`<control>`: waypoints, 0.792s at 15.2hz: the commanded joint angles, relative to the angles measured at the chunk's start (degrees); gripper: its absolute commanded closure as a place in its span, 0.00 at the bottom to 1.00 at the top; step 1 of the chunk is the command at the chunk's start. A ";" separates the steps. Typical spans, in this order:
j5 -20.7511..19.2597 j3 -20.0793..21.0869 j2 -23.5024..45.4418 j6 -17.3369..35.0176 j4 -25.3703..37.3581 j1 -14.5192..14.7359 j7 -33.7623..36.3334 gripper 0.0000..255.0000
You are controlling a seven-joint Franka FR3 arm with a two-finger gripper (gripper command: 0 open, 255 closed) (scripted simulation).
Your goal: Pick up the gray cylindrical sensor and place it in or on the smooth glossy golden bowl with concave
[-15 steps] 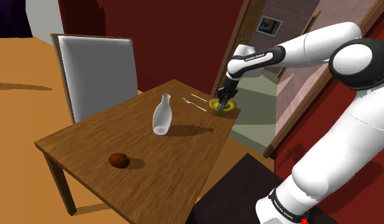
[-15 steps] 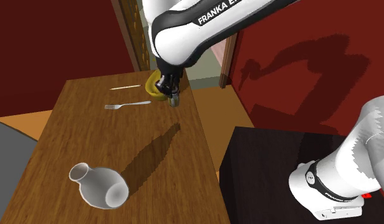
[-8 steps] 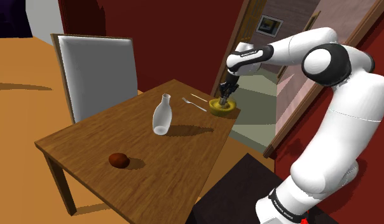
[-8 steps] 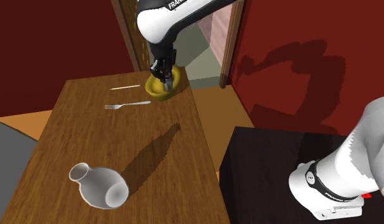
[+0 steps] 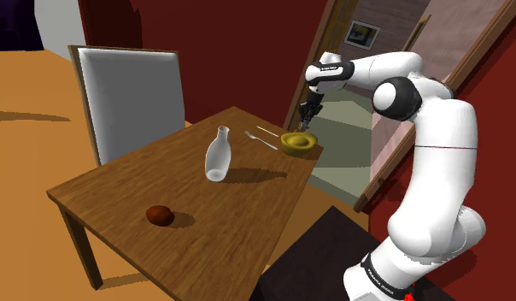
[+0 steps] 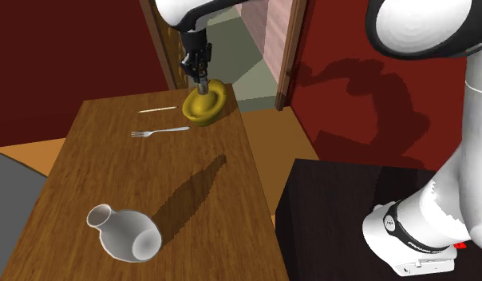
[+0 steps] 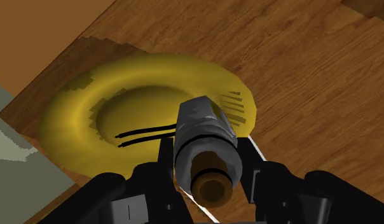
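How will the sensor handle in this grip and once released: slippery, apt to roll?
The sensor is a smooth round cylinder, so it would probably roll once free, though the hollow bowl beneath should likely catch it. It looks rigid: no bend where the hand clasps it. Its sheen suggests it may be slightly slippery.

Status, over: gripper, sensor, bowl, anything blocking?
Gripper shut on gray sensor. Sensor held above yellow bowl, not yet released. Nothing between them; fork lies apart on table.
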 commanded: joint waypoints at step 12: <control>1.39 0.24 15.24 -3.73 19.06 -3.60 -2.73 1.00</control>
